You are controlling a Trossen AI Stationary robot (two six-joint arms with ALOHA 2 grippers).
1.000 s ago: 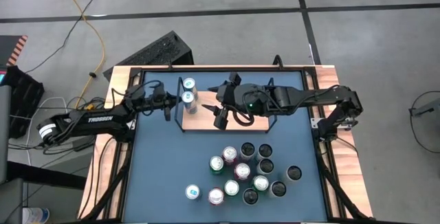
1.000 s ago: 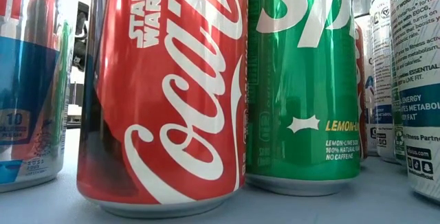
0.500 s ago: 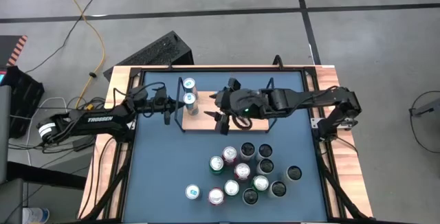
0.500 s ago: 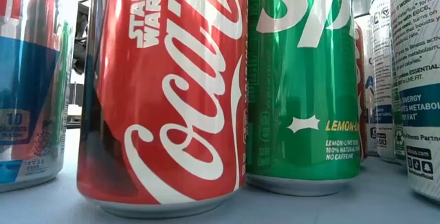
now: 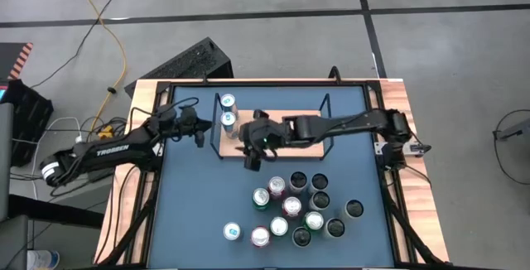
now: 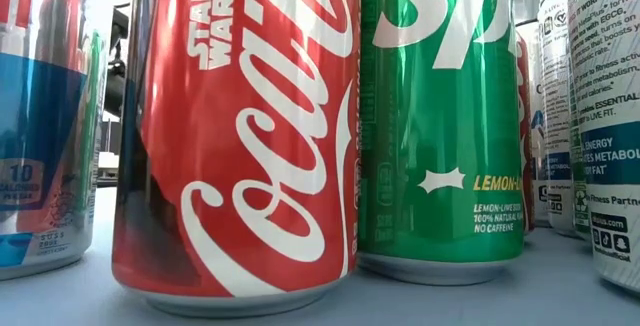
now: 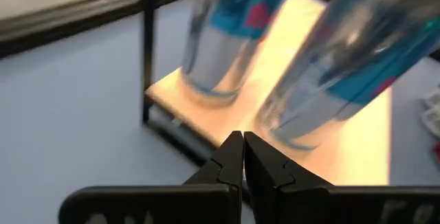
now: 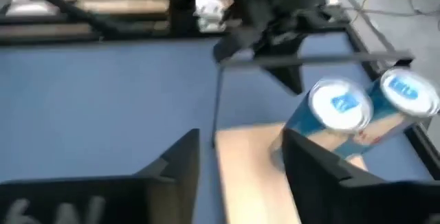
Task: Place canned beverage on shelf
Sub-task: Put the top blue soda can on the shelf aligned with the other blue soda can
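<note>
The shelf point(image 5: 290, 147) is a light-wood board in a black wire frame, at the table's far middle. Two blue-and-silver cans point(image 5: 227, 102) point(image 5: 227, 119) stand upright on its left end. My right gripper point(image 5: 250, 156) hangs open over the shelf's near left part, just right of those cans. In the right wrist view the board's edge point(image 8: 247, 169) lies between its fingers, with the cans point(image 8: 340, 107) beyond. My left gripper point(image 5: 201, 136) is shut, just left of the shelf's left rail, with the two cans point(image 7: 220, 38) point(image 7: 330, 66) close ahead of it.
Several upright cans point(image 5: 294, 208) cluster on the blue tabletop at the near right, one more point(image 5: 232, 232) apart to their left. The low view is filled by a red cola can point(image 6: 240, 136) and a green lemon-lime can point(image 6: 440, 116). Bare blue table lies at the near left.
My right gripper has gone down and toward the table's left, from over the shelf's middle to its near left part beside the two cans. The cans and the shelf have stayed where they were.
</note>
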